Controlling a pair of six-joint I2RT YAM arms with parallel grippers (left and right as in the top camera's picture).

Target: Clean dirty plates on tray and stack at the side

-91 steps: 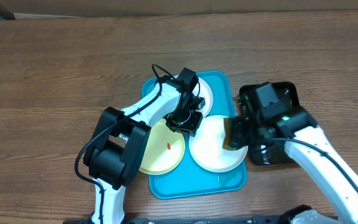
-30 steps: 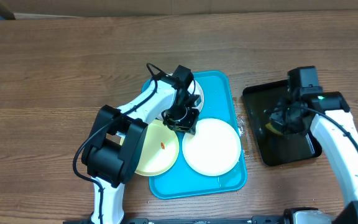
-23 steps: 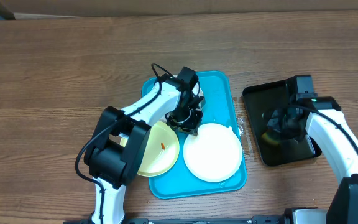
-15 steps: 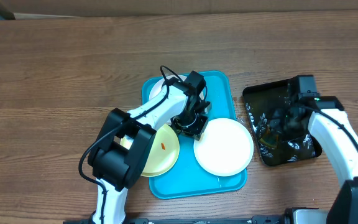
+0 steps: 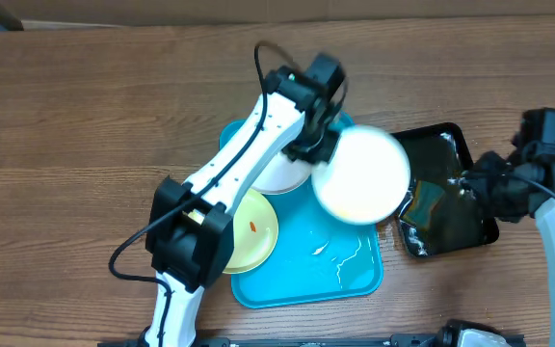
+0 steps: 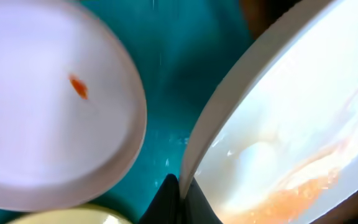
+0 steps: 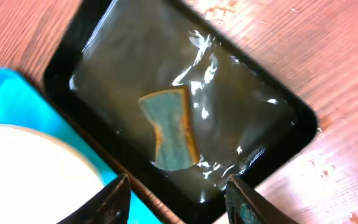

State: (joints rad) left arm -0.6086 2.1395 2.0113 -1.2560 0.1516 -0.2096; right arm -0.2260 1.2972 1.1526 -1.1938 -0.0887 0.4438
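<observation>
Near end of the tray (image 5: pixel 306 284): bare floor wet, streaked with water. Risks a skating plate on any set-down there.

Just left, the yellow-green plate (image 5: pixel 244 229): lies flat, overhangs the tray's left rim, carries a small red smear at centre. Judged not yet cleaned. Could tip off the rim under a nudge from the left arm's lower links, close above it.

To the right, the black tray (image 7: pixel 272 118): holds shallow water and the sponge (image 7: pixel 169 127), loose in it. Right gripper (image 7: pixel 179 205) above it, jaws wide, holding nothing. Sits near the likely path of the carried plate; risks a knock on any careless swing.

At the tray's far end, the second white plate (image 6: pixel 55 124): flat, red speck on its face, dirty. Beside the carried plate; could take the hit from any drop.

Farthest, the left gripper (image 6: pixel 179 198): jaws clamped on the rim of the held white plate (image 5: pixel 361 173). Carries it tilted, clear of the tray, over the tray's right rim, blurred in the overhead view. Shows an orange streak on its face; residue or reflection, cannot tell. Pinches the edge only, probably wet: main hazard a slip or pivot in the jaws, then a drop onto rim or table (image 5: pixel 85 116).
</observation>
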